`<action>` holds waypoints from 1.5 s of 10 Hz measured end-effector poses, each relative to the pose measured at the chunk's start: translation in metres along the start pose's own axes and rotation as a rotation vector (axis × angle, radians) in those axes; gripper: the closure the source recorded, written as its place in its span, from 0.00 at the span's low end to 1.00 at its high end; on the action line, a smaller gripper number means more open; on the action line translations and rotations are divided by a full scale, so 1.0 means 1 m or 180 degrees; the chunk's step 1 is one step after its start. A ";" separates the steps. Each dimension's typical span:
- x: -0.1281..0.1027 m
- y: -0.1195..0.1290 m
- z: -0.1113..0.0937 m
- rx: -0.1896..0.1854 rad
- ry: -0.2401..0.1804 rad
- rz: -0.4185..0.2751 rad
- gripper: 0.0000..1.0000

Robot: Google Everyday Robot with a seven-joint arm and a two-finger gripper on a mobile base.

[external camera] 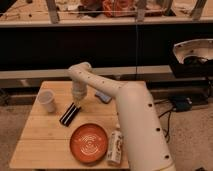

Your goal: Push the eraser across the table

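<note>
At eraser [70, 114], jaws near its far end

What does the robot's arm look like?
It is a thick, smooth, creamy-white arm made of rounded tubes, with small dark dots along its side. Its tool sits at the tip, just above the black eraser on the wooden table.

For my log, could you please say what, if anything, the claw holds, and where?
It cannot be told: the claw hangs over the far end of the eraser, contact unclear.
</note>
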 end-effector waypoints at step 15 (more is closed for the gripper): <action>-0.004 -0.002 0.001 -0.0134 0.0021 -0.0055 0.98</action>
